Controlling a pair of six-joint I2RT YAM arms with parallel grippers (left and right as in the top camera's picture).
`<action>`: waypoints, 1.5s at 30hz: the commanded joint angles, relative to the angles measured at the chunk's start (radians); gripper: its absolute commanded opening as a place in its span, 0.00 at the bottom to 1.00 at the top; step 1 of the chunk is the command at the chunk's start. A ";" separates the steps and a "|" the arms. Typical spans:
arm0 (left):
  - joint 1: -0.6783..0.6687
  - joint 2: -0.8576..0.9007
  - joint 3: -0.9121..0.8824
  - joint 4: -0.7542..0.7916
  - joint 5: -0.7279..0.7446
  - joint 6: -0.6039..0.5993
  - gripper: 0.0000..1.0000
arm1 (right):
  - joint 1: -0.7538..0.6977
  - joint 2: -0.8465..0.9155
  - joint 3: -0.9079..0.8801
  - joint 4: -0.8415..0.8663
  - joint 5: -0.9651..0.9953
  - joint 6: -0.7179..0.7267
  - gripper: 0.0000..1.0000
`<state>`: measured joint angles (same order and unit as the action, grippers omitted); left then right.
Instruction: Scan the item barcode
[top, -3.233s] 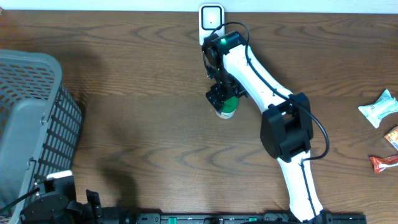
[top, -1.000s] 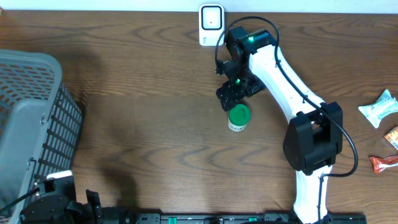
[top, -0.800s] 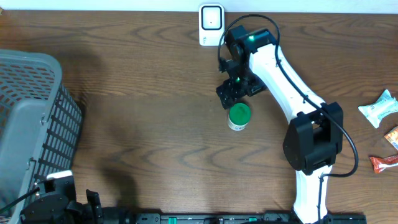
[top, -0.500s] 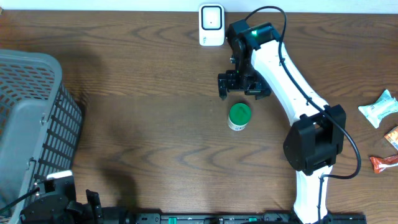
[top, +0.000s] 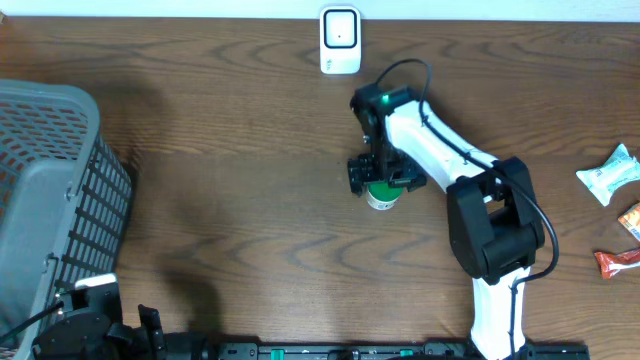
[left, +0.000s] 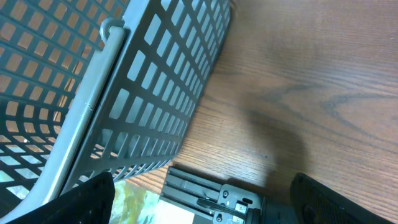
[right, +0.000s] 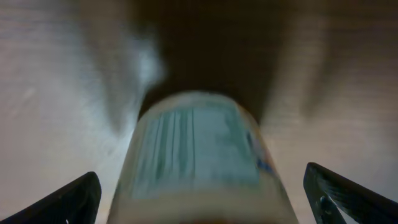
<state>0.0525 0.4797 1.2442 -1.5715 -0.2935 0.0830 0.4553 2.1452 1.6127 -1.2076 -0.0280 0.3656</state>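
A: What is the right gripper (top: 384, 178) doing?

B: It is hanging wide open over the jar (top: 380, 200). One finger (right: 65, 200) is standing off each side of the jar, and neither is pressing on it.

A: So where is the jar sitting?

B: Directly under that gripper, between its fingers, on the table (top: 220, 150). Its green lid is showing from above. The wrist view is blurring, so I am not making out the label.

A: And the scanner (top: 340, 40)?

B: It is lying beyond the gripper, at the table's far edge, well apart from the jar.

A: How is the left gripper (left: 214, 199) looking?

B: Its fingers are also standing wide apart, gripping nothing, with the basket's side and bare wood showing between them. The basket (left: 124, 93) is standing just beside it.
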 joint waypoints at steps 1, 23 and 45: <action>0.005 -0.005 0.002 -0.003 -0.006 0.006 0.90 | 0.008 -0.010 -0.073 0.080 0.031 -0.016 0.94; 0.005 -0.005 0.002 -0.003 -0.006 0.006 0.90 | -0.011 -0.010 0.281 -0.328 -0.200 -0.016 0.54; 0.005 -0.005 0.002 -0.003 -0.006 0.006 0.90 | -0.019 -0.010 0.496 0.040 0.026 -0.165 0.54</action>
<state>0.0525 0.4797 1.2442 -1.5715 -0.2935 0.0830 0.4435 2.1517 2.0232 -1.2739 -0.1650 0.2584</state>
